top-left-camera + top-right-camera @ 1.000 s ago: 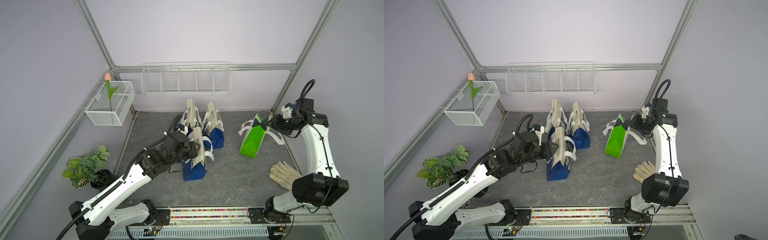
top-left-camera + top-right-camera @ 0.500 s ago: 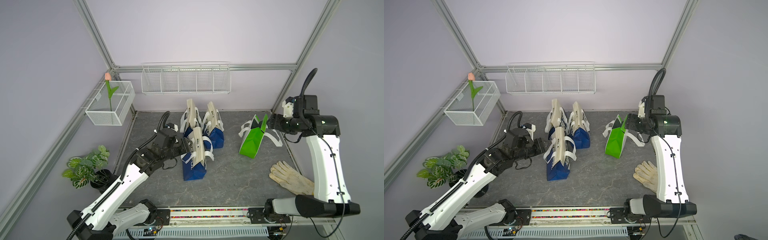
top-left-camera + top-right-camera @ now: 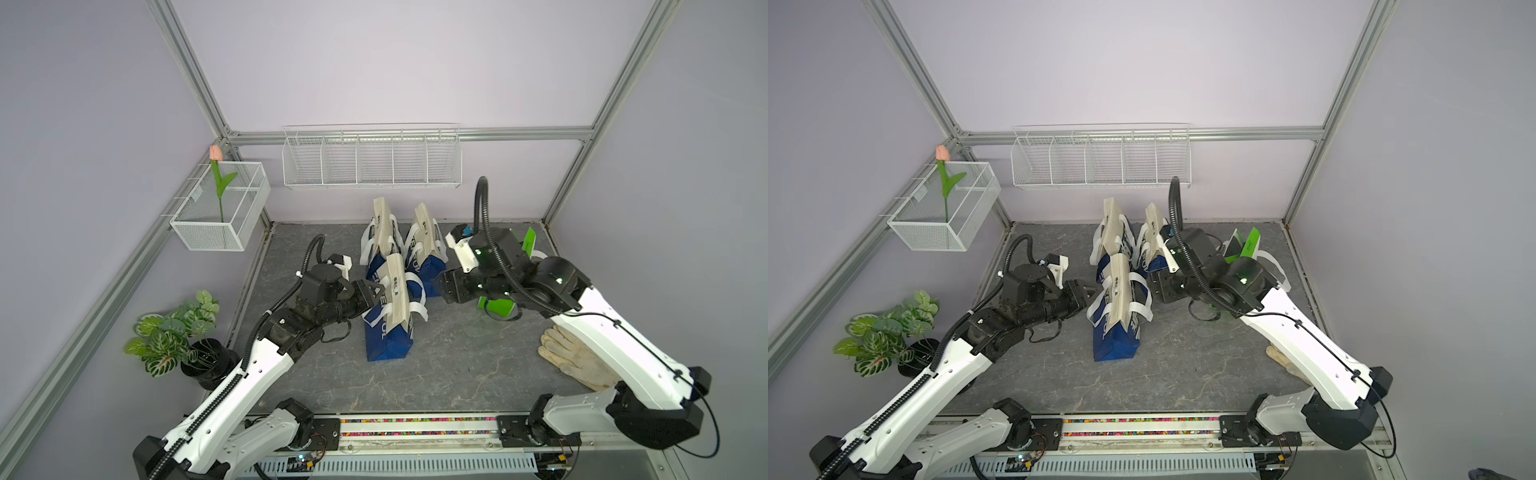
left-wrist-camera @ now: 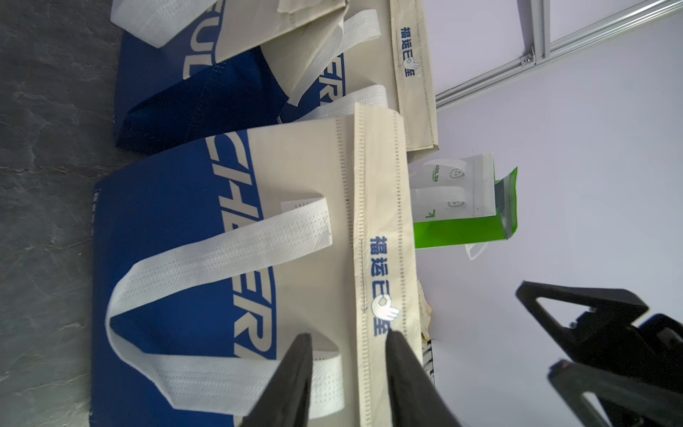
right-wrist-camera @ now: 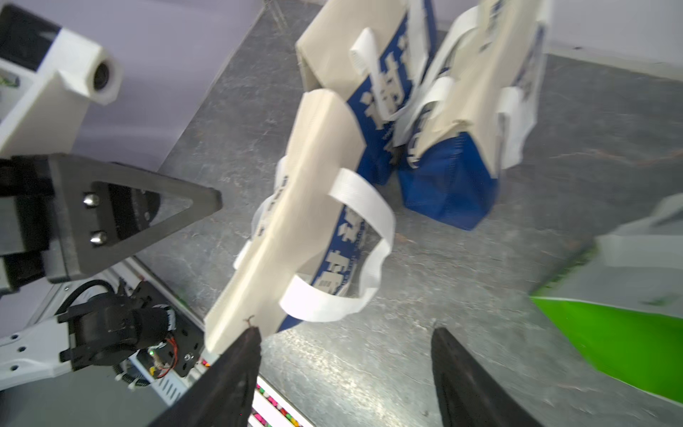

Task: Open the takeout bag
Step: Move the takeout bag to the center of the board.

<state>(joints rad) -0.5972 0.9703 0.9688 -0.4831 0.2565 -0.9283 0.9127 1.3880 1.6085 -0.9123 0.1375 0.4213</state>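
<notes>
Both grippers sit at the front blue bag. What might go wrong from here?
The left gripper sits by a handle loop; it may pinch that instead of the flap.
The front bag stands tall and narrow; a sideways push may topple it.
The right arm hangs over the green bag and may knock it.

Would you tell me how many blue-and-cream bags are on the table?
3: front bag, with back-left bag and back-right bag behind it; none seems hidden.

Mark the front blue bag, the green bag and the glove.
front blue bag (image 3: 388,338): in a top view, on its blue lower side.
green bag (image 3: 500,306): in a top view, on its green lower corner.
glove (image 3: 570,359): in a top view, on its middle.
</notes>
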